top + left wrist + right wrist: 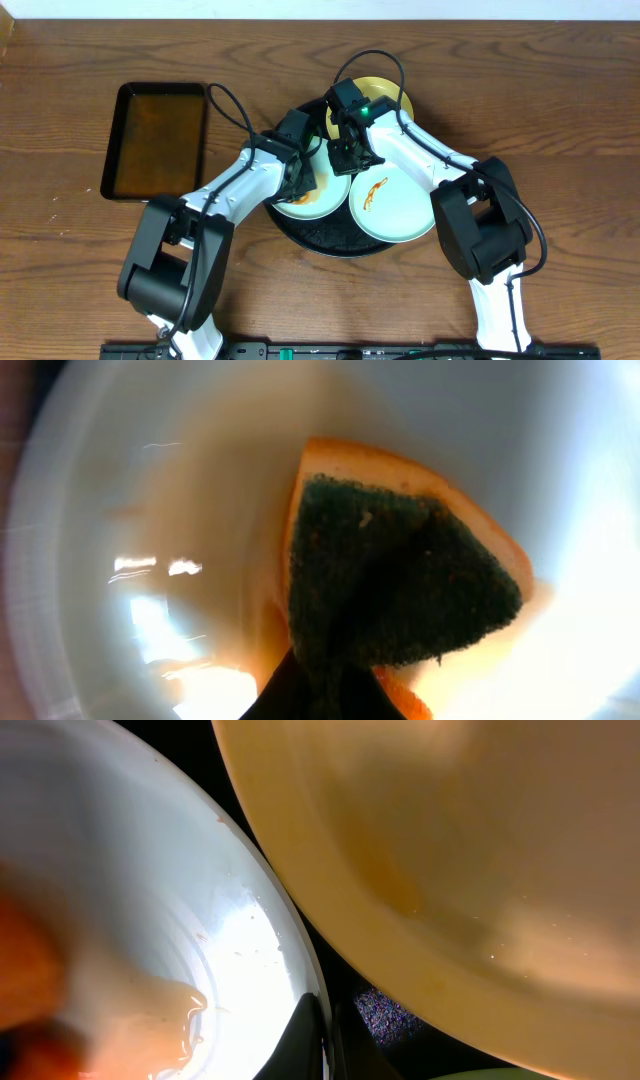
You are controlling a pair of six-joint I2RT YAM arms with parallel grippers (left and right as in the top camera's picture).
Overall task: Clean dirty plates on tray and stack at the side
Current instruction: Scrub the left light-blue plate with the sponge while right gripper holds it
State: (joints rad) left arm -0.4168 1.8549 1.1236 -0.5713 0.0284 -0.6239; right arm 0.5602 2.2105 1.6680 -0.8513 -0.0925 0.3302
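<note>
The round black tray point(330, 243) holds three plates. The pale yellow plate point(390, 95) is at the back. A mint-blue plate point(405, 205) at the front right has an orange sauce smear. My left gripper point(303, 185) is shut on a green-and-orange sponge point(400, 580) and presses it on the left mint-blue plate point(330, 198), which is wet with brownish smear point(150, 480). My right gripper point(325, 1030) is shut on that plate's rim point(120, 870), next to the yellow plate point(450, 850). In the overhead view it point(352, 158) is at the plate's right edge.
A rectangular black tray of brownish liquid point(155, 140) stands at the left. Bare wood tabletop point(560, 120) lies to the right of the round tray. Cables loop over both arms above the plates.
</note>
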